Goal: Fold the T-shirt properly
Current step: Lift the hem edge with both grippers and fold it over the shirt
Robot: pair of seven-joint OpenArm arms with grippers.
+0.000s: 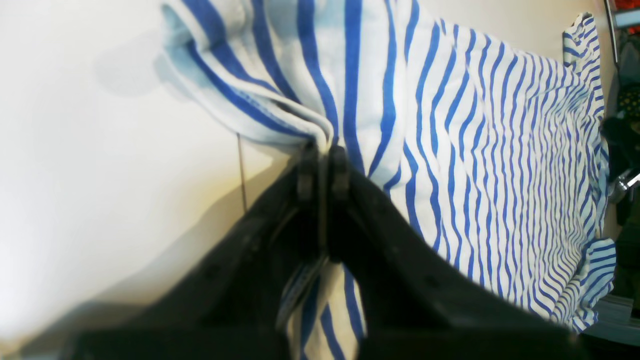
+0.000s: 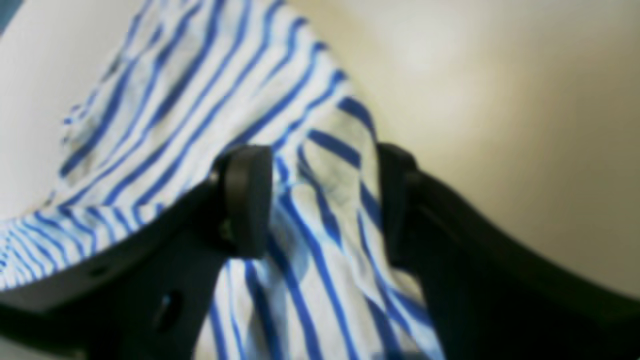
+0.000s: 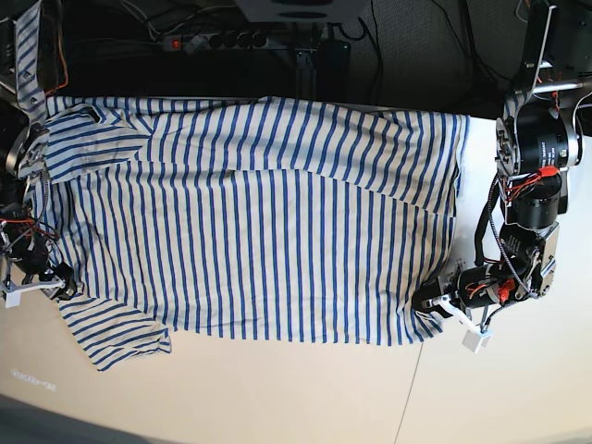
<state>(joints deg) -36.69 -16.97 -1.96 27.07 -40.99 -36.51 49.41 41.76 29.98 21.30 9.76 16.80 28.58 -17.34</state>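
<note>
**Hem corner pinched, sleeve side straddled**

Here, in the left wrist view: left gripper [image 1: 322, 150] clamped tight on a bunched fold of the soft white T-shirt with thin blue stripes [image 1: 480, 165], pinched cloth passing down between the jaws. Rest of the shirt spread away to the right across the pale cream bench [image 1: 100, 165], stripes receding into the distance.

Next, the right wrist view: right gripper [image 2: 325, 200] with jaws standing apart, a ridge of striped cloth [image 2: 320, 190] lying between them, not squeezed. Cannot tell whether the pads touch the fabric. Bare bench [image 2: 500, 100] beyond.

Lastly, the base view: T-shirt [image 3: 259, 213] laid flat, long axis running left to right across the picture, sleeves at the picture's left, hem at the right. Left gripper [image 3: 435, 301] at the near hem corner, arm reaching down from the right edge, wrist bent low over the bench [image 3: 305, 388]. Right gripper [image 3: 57, 280] at the near sleeve side, low. Likely next: closing the right.
</note>
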